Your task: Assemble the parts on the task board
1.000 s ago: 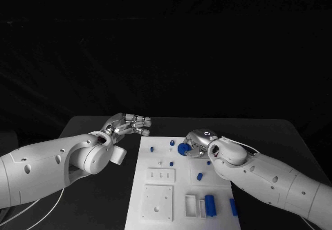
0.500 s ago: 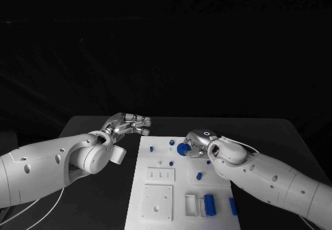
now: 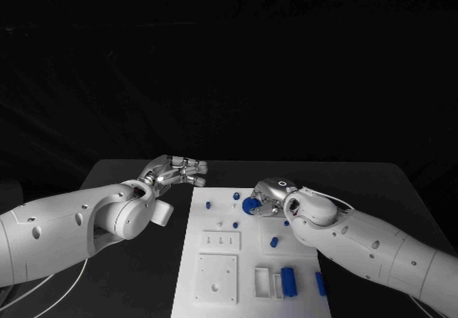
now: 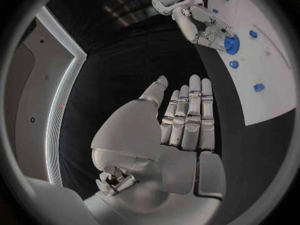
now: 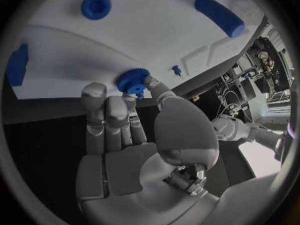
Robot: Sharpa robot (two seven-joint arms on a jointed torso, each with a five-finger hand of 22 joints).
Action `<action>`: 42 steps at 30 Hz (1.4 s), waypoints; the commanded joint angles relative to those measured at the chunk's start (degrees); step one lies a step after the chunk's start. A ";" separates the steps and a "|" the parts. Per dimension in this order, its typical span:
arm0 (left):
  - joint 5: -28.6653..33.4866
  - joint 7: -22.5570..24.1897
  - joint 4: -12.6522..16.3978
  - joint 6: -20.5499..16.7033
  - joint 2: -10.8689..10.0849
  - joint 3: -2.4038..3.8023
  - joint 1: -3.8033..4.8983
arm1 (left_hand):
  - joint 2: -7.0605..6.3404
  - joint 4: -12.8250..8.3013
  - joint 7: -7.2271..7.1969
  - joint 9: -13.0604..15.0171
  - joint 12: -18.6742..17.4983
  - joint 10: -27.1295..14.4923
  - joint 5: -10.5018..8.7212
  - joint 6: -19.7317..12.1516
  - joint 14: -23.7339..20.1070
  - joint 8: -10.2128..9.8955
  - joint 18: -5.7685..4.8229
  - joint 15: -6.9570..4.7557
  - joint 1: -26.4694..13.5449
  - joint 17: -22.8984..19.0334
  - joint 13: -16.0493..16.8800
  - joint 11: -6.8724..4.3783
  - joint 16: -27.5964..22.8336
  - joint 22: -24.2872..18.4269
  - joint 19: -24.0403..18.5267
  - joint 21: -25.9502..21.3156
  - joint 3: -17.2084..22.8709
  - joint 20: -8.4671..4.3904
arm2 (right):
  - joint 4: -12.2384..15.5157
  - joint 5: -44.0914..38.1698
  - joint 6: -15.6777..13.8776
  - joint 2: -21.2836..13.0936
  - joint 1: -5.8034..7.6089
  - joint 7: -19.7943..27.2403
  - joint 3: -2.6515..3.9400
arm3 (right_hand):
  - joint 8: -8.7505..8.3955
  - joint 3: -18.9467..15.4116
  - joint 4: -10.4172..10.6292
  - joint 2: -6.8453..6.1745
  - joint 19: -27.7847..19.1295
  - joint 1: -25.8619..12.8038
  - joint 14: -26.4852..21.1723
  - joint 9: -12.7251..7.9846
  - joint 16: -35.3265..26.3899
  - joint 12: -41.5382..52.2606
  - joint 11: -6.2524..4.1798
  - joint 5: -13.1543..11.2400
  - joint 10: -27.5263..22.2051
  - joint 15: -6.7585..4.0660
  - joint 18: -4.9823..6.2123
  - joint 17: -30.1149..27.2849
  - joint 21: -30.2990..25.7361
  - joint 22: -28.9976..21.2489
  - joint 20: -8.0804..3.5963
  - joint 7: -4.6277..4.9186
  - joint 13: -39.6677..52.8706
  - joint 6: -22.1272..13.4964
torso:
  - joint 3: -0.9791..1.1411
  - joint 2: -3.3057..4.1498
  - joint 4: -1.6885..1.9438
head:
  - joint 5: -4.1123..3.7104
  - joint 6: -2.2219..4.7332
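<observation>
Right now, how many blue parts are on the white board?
8: two pegs at the far end, a gear in the right hand, two tiny studs mid-board, a plug nearer, two blocks nearest. The right arm may hide more.

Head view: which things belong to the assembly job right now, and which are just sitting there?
In play:
task board
blue gear, held by the right hand

Just sitting there:
left hand, holding nothing, off the board's far left corner
blue pegs
blue block near the board's front edge
black table
</observation>
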 commanded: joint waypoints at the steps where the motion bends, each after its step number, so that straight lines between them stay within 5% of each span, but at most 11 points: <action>1: 0.18 0.11 0.03 0.96 0.16 0.03 0.08 | -0.52 0.17 0.10 -0.06 -0.26 -0.46 0.31 -0.41 -0.34 -0.14 -0.45 0.05 0.05 -0.08 0.10 0.09 -0.35 -0.09 -0.07 0.14 0.18 0.17 | -0.02 -1.56 0.95 0.17 -0.16 -1.18 -0.14 | 0.23 1.43 0.01 0.21 2.31 0.70 0.03 0.17 -0.13 0.33 -0.55 -1.47 0.42 -0.34 -0.08 0.12 -0.06 4.72 -0.12 -0.46 0.24 1.74 | -0.01 0.04 -0.01 | -0.08 -0.11; 11: 0.18 0.07 -0.05 1.01 0.20 0.02 0.08 | -0.51 0.18 0.10 -0.06 -0.26 -0.50 0.31 -0.40 -0.35 -0.14 -0.45 0.06 0.04 -0.08 0.10 0.10 -0.36 -0.10 -0.08 0.15 0.17 0.18 | 0.40 -1.91 -0.87 0.20 -0.17 -1.98 -0.16 | 0.24 5.51 -0.16 0.87 2.43 0.34 0.16 0.24 0.09 0.89 -1.30 -1.18 1.33 -0.84 -0.59 0.38 0.31 4.77 -0.63 -1.58 0.79 5.76 | -0.04 -0.05 -0.01 | -0.05 -0.11; 15: 0.18 0.05 -0.05 1.03 0.18 0.02 0.08 | -0.48 0.24 0.09 -0.06 -0.25 -0.54 0.28 -0.39 -0.36 -0.15 -0.45 0.08 -0.03 -0.09 0.10 0.11 -0.38 -0.13 -0.11 0.15 0.15 0.20 | 0.74 -1.94 -1.98 0.12 -0.17 -2.32 -0.16 | 0.21 6.02 -0.34 0.88 2.73 0.37 0.28 0.23 0.39 3.14 -1.54 0.78 3.50 -1.16 -0.81 0.72 1.41 5.00 -0.98 -1.81 2.97 6.46 | -0.03 -0.04 0.03 | 0.00 -0.15; 32: 0.17 0.09 -0.09 1.03 0.03 0.02 0.08 | -0.47 0.16 0.09 -0.06 -0.25 -0.58 0.30 -0.37 -0.37 -0.14 -0.44 0.08 0.09 -0.09 0.10 0.12 -0.40 -0.17 -0.13 0.19 0.19 0.19 | 4.93 -3.24 -7.60 -1.06 -0.31 -3.72 -0.14 | 0.22 7.00 -0.77 0.15 2.90 0.63 0.39 0.23 1.19 6.58 -1.71 4.43 6.60 -1.45 -1.06 1.72 3.97 5.41 -1.34 -1.88 8.01 6.91 | 0.00 -0.06 -0.08 | 0.29 -0.05; 42: 0.14 0.06 -0.08 0.99 0.07 0.02 0.08 | -0.47 0.16 0.09 -0.06 -0.25 -0.58 0.30 -0.37 -0.37 -0.14 -0.44 0.08 0.09 -0.09 0.10 0.12 -0.40 -0.17 -0.13 0.19 0.19 0.19 | 5.75 -3.31 -6.72 -0.19 -0.36 -3.75 -0.15 | 0.20 6.13 -0.28 0.04 2.77 0.44 0.37 0.21 1.00 6.13 -1.64 4.57 6.45 -1.40 -1.01 1.63 4.27 5.42 -1.28 -1.80 8.12 6.51 | -0.02 0.00 0.09 | 0.52 0.03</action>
